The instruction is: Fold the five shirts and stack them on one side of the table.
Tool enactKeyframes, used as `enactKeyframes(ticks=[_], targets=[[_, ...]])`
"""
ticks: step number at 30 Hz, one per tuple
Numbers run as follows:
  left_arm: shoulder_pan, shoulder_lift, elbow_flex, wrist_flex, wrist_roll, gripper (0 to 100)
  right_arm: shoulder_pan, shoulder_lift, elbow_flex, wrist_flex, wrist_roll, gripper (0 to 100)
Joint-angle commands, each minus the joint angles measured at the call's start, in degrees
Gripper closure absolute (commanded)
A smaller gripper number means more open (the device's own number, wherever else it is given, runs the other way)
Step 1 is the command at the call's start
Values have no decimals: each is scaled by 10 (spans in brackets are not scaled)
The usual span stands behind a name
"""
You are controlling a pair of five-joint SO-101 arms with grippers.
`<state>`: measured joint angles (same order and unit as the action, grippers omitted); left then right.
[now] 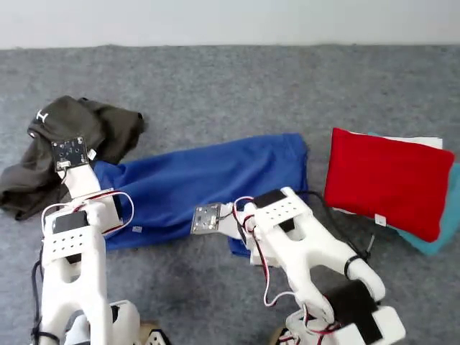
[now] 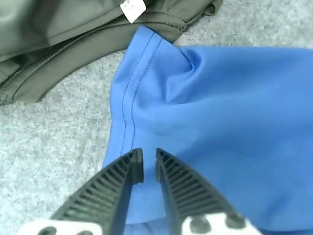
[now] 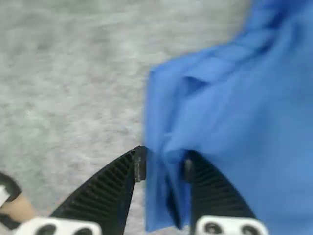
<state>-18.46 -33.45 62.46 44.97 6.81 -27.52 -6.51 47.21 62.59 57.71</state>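
We see left gripper (image 2: 145, 160) jaws almost pressed together over blue shirt (image 1: 208, 180) hem, mid-table; right gripper (image 3: 164, 162) pinches its bunched near edge. We judge it light, limp, shifty: grab hems or corners, not middle

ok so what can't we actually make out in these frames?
- High view: the red shirt covers the stack. A teal shirt and white cloth peek out, so the count beneath is unknown.
- High view: the right arm hides part of the blue shirt's near edge.
- Left wrist view: the dark shirt is cut off by the frame edge.
- Right wrist view: the right gripper jaws hide how many blue layers they pinch.
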Motion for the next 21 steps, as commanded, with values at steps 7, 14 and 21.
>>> enactKeyframes(ticks=[7, 14, 21], targets=[[-18, -15, -5, -8, -5, 938, 68, 29, -91, -16, -18, 991], [-42, -15, -4, -6, -5, 938, 70, 99, -292, 132, -30, 991], [-49, -18, -6, 9, -13, 938, 67, 138, -340, 211, 22, 990]])
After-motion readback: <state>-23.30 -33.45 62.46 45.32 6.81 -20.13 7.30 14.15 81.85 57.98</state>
